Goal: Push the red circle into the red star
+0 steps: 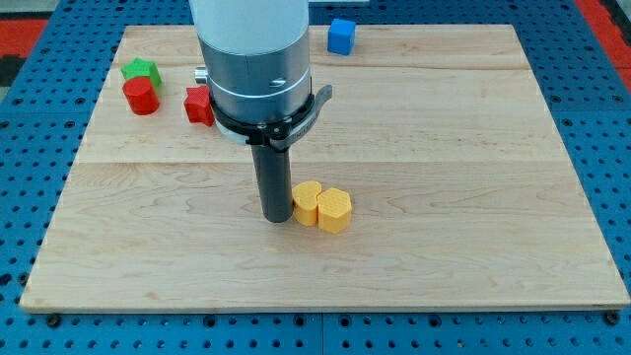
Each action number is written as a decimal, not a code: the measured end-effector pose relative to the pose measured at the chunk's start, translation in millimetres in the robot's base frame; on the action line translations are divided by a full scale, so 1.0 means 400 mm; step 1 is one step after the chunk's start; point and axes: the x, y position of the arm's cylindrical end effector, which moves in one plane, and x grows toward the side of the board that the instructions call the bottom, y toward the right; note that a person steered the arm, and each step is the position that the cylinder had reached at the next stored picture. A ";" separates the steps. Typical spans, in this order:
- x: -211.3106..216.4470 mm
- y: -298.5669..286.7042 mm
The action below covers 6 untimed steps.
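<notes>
The red circle (pixel 141 96) stands on the wooden board (pixel 444 148) near the view's upper left. The red star (pixel 199 105) lies just to its right, a small gap between them, partly hidden by the arm's body. My tip (pixel 276 218) rests on the board near the middle, well below and to the right of both red blocks. It sits right beside the left edge of a yellow heart-like block (pixel 307 203).
A green star (pixel 141 70) touches the red circle's top side. A yellow hexagon (pixel 334 210) sits against the yellow block's right side. A blue cube (pixel 341 35) stands at the view's top. The arm's grey body (pixel 254 59) covers the upper middle.
</notes>
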 end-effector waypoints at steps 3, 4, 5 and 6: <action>-0.054 -0.094; -0.148 -0.354; -0.237 -0.647; -0.324 -0.641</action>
